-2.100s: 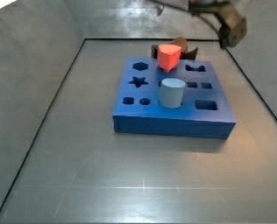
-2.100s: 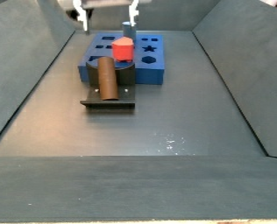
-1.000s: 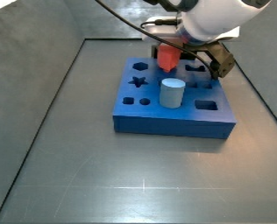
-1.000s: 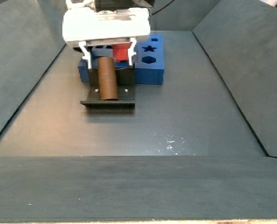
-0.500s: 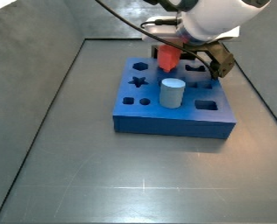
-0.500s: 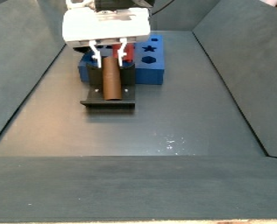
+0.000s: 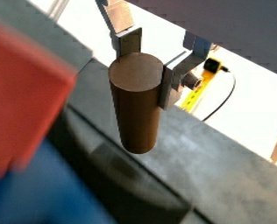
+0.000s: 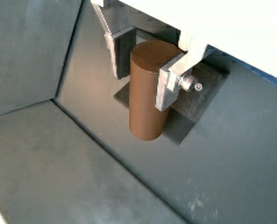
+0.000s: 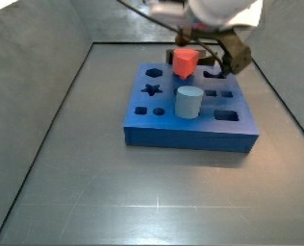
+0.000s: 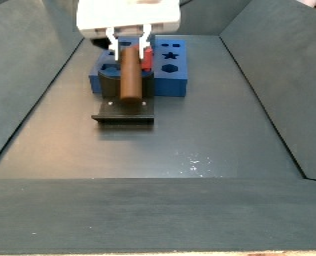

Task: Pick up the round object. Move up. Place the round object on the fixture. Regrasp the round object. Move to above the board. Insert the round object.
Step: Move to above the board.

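The round object, a brown wood-like peg, stands upright just over the fixture. My gripper is shut on its upper end. In both wrist views the silver fingers press against opposite sides of the round object, with the dark fixture below it. The blue board with shaped holes lies right behind the fixture. In a side view my gripper hangs past the board's far edge and the peg is mostly hidden behind it.
A red angular block and a pale grey cylinder stand in the board. The red block shows blurred close beside the peg. Sloping grey walls enclose the floor.
My gripper came down over the peg on the fixture and shut on its top. Since half a second ago it has risen, and the peg has come up a little with it.
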